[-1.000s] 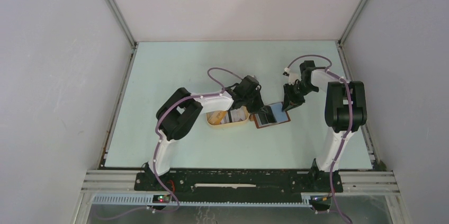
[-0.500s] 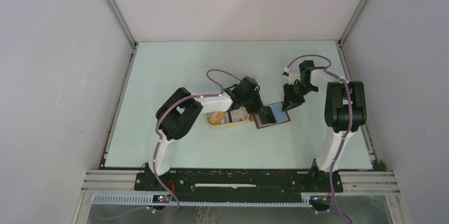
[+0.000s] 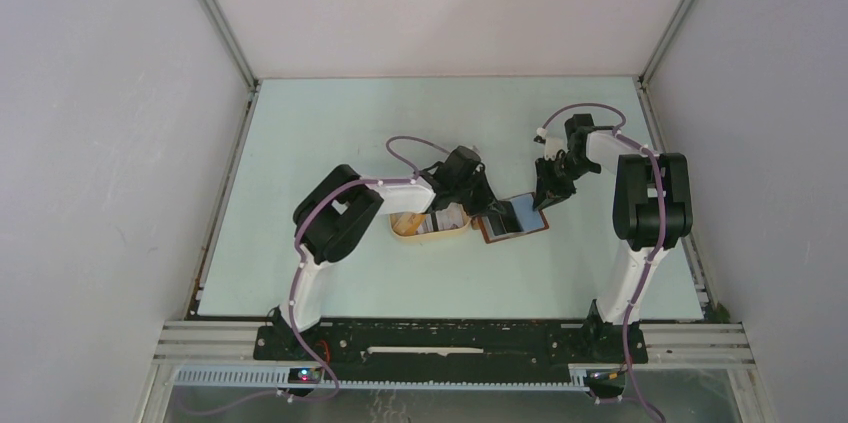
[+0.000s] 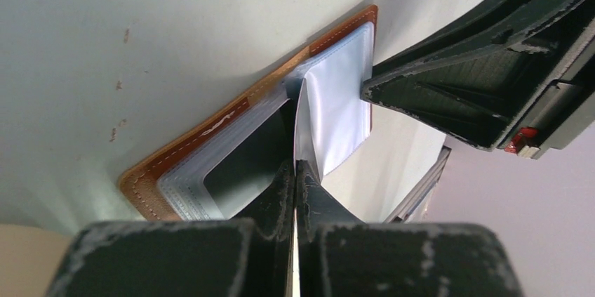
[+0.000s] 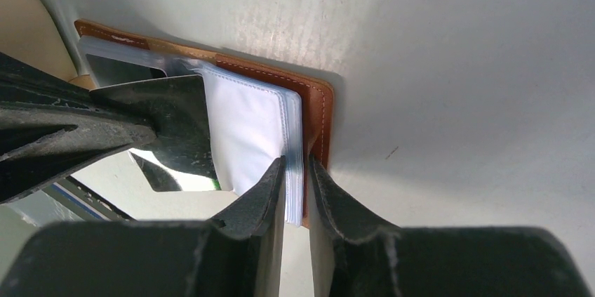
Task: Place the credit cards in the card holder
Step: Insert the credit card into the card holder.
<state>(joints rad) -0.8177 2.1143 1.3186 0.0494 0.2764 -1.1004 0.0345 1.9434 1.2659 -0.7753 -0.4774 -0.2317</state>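
Observation:
The card holder [image 3: 516, 218] lies open on the table, brown leather outside and greyish clear pockets [image 4: 210, 170] inside. My left gripper [image 4: 295, 165] is shut on one thin pocket leaf [image 4: 335, 104] and holds it upright above the spine. My right gripper [image 5: 297, 169] is shut on the card holder's [image 5: 319, 111] right edge, with the pocket stack and leather cover between its fingers. The credit cards [image 3: 441, 222] lie in the oval cream tray [image 3: 402, 231] left of the card holder. In the top view the left gripper [image 3: 488, 210] and right gripper [image 3: 545, 197] flank the card holder.
The cream tray's rim shows at the lower left of the left wrist view [image 4: 28, 258] and the upper left of the right wrist view [image 5: 24, 23]. The two grippers stand close together over the card holder. White walls enclose the pale table [image 3: 330, 143].
My left wrist has edged slightly to the left and its cable loop has shifted with it. The right arm and the card holder have stayed in place.

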